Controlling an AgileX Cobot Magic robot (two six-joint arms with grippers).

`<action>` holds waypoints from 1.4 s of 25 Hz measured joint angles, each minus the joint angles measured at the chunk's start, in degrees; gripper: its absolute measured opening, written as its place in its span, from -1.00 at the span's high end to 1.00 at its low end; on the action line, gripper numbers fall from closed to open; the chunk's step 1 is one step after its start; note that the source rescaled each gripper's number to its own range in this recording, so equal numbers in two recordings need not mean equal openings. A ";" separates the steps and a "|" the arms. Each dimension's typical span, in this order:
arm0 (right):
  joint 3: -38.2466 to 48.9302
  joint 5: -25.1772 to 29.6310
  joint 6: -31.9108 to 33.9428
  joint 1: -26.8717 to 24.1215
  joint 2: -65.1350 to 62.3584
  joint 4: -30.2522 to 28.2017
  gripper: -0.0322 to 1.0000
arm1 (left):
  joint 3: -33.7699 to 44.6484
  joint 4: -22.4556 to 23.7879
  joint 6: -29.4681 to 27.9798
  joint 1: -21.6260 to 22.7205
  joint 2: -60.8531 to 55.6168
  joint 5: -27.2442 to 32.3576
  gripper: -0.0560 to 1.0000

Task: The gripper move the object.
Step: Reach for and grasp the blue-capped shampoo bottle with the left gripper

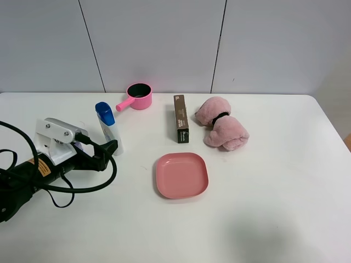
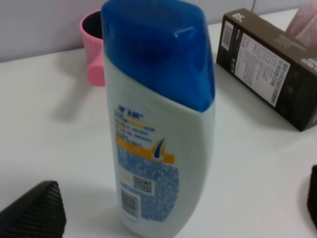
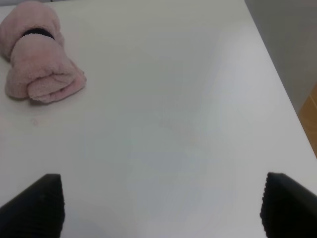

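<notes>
The object, a white shampoo bottle [image 1: 109, 129] with a blue cap, stands upright on the white table at the left. In the left wrist view the bottle [image 2: 158, 148] fills the middle, its blue-and-yellow label facing the camera. My left gripper [image 1: 108, 153] is open, low over the table just left of and in front of the bottle's base. Its fingertips [image 2: 37, 210] sit wide on either side of the bottle without touching it. My right gripper [image 3: 161, 206] is open and empty over bare table. It is out of the exterior high view.
A pink pot [image 1: 139, 96] stands behind the bottle. A dark box [image 1: 181, 119] lies at centre. A pink plush roll [image 1: 222, 124] lies to its right, also in the right wrist view [image 3: 37, 59]. A pink square plate [image 1: 182, 175] sits in front.
</notes>
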 joint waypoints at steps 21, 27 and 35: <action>0.00 0.00 0.00 0.00 0.00 0.00 -1.00 | -10.21 3.82 -0.57 0.00 4.28 0.00 -1.00; 0.00 0.00 0.00 0.00 0.00 0.00 -1.00 | -12.61 4.70 -2.37 0.00 7.04 0.00 -1.00; 0.00 0.00 0.00 0.00 0.00 0.00 -1.00 | -14.86 5.32 -2.75 0.00 10.96 0.00 -1.00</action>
